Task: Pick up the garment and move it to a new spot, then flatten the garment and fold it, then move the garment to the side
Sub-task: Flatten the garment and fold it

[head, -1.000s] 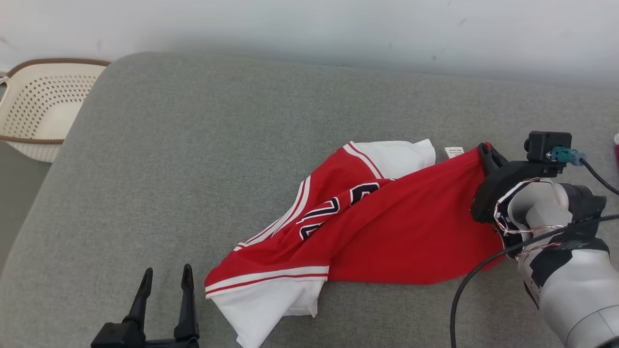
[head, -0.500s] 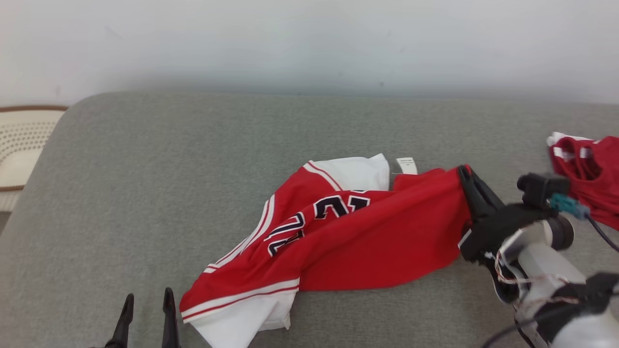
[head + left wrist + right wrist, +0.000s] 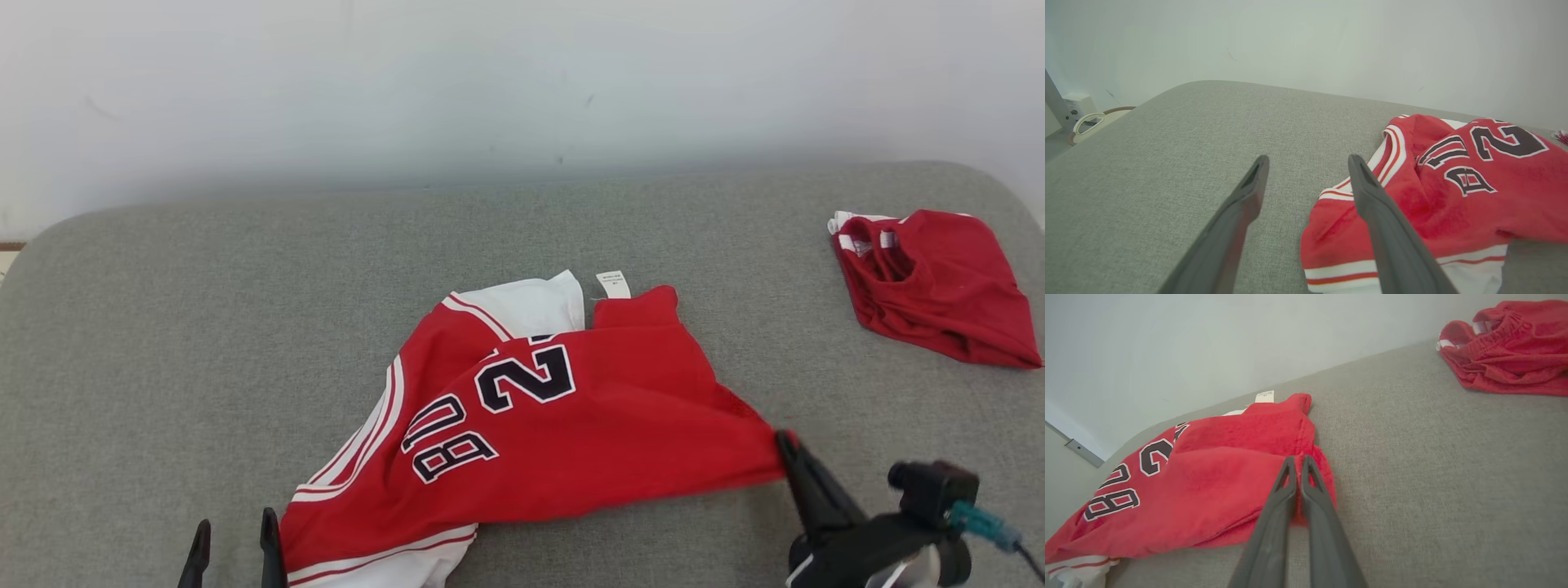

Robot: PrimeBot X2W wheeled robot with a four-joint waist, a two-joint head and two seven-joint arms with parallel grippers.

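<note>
Hovering at the lower left of the head view, the left gripper [image 3: 235, 524] has its two long dark fingers [image 3: 1237, 222] spread wide apart, with nothing between them except the bare grey padded surface [image 3: 204, 327]. Its inner finger stands just beside the garment's striped hem, and whether it touches the cloth cannot be told. The garment [image 3: 571, 441], a red jersey with white and red striped trim and dark numerals outlined in white, lies crumpled in the middle of the surface. Its white-edged bottom hem points toward the near edge, and a white panel shows at its far side. A small white label [image 3: 613, 284] sticks out just beside that panel, next to a raised red corner. The numerals face up and are tilted. The jersey's right-hand edge is drawn out into a point that runs to the right gripper [image 3: 785, 443] at the lower right. In the right wrist view, that gripper's fingers are clenched together on this red corner, with a pinch of cloth caught between their tips and the rest of the jersey trailing away to the left. Well apart at the far right of the surface, close to its rounded corner, lies a second red garment [image 3: 939, 294], bunched up with a white-trimmed opening facing left, and neither gripper touches it.
</note>
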